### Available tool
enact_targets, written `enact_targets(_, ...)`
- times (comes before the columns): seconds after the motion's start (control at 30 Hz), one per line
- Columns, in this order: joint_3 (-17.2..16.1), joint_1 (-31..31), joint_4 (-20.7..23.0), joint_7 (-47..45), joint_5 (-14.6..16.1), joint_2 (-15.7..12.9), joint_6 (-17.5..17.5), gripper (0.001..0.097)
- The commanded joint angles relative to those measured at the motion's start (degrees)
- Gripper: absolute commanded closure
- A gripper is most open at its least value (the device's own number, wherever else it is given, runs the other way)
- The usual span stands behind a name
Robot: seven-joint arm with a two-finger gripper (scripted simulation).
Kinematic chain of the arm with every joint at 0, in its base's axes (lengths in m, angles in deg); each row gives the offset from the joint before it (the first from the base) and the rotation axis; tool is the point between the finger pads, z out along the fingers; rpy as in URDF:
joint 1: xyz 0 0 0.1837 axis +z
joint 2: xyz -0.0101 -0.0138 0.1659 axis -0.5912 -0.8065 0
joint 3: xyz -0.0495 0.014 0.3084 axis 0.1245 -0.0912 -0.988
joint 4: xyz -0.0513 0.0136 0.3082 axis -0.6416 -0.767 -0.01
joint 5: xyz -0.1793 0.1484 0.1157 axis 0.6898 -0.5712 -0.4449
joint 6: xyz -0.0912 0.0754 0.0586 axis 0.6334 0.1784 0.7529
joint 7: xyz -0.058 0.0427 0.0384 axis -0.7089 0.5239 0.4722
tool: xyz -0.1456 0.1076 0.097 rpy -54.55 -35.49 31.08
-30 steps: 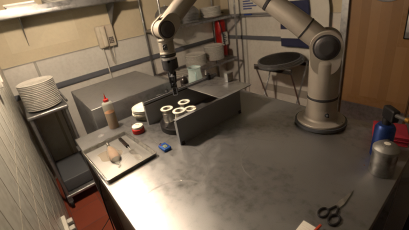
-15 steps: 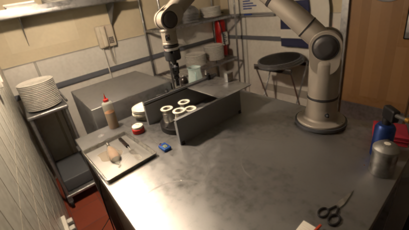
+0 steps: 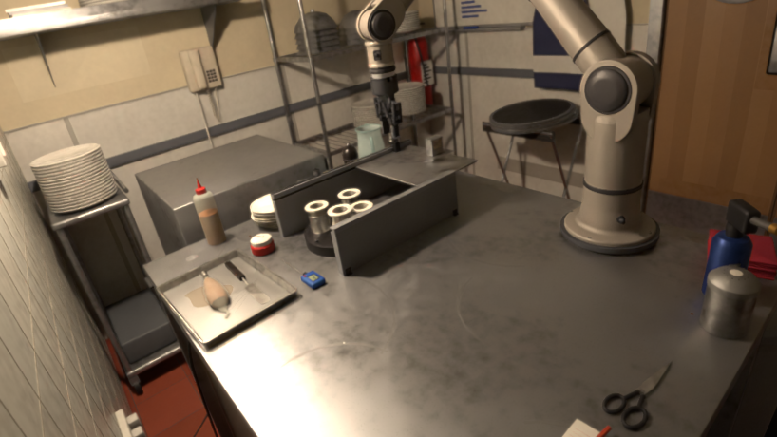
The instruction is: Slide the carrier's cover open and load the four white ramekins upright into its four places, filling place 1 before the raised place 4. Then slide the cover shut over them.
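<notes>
Several white-rimmed ramekins stand upright inside the grey carrier, close together near its left end. The one at the back stands highest. The carrier's cover is slid back to the right, leaving the ramekins uncovered. A small dark knob sticks up at the cover's far left corner. My gripper hangs just above that knob, behind the carrier. It is open and holds nothing.
A shallow tray with a piping bag and a knife lies left of the carrier. A sauce bottle, a red tin and a blue timer stand nearby. Scissors lie at the near right.
</notes>
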State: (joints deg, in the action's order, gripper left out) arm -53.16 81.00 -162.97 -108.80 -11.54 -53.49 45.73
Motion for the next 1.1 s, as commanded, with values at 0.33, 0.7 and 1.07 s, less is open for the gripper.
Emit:
enact_targets(0.33,-3.2,-16.7,-3.2,-23.1,2.5,0.2,-0.2,0.0301)
enact_targets(0.7,-4.0,-21.3,-3.1,-30.2,3.1,-0.1,0.3,0.0301)
enact_targets(1.07,-2.1,-20.3,-4.3,-28.1,5.8,-1.9,-2.0,0.0301)
